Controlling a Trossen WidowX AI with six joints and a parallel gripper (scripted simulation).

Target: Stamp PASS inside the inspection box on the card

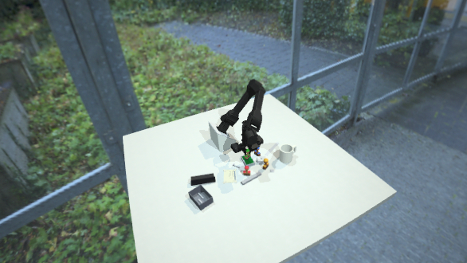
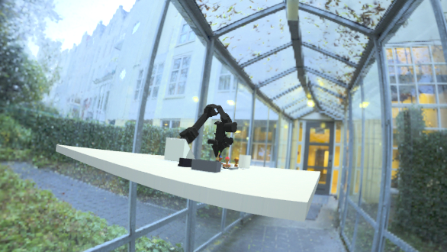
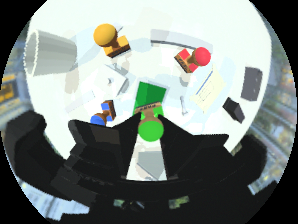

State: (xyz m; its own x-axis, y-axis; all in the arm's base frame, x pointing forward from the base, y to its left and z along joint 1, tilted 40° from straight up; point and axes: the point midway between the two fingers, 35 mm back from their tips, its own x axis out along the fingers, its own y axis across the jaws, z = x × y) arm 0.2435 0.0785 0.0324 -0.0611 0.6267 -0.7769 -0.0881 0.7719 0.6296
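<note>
My gripper (image 1: 247, 150) (image 3: 149, 116) is shut on the green-knobbed stamp (image 3: 151, 131), which has a brown body. Its lettering is too small to read surely. The stamp is upright over the near part of the green ink pad (image 1: 248, 160) (image 3: 152, 92); whether its face touches the pad is hidden. The cream card (image 1: 229, 176) (image 3: 207, 92) lies beside the pad, on the right in the wrist view, with thin lines on it. I cannot make out a print in its box.
A red stamp (image 1: 247, 171) (image 3: 201, 56), an orange stamp (image 1: 265, 163) (image 3: 106, 36) and a blue stamp (image 3: 98, 120) stand around the pad. A mug (image 1: 285, 155) (image 3: 55, 53), a grey strip (image 1: 251, 178), a black block (image 1: 202, 179), a dark tray (image 2: 206, 166) and a pale upright panel (image 2: 175, 149) stand farther out.
</note>
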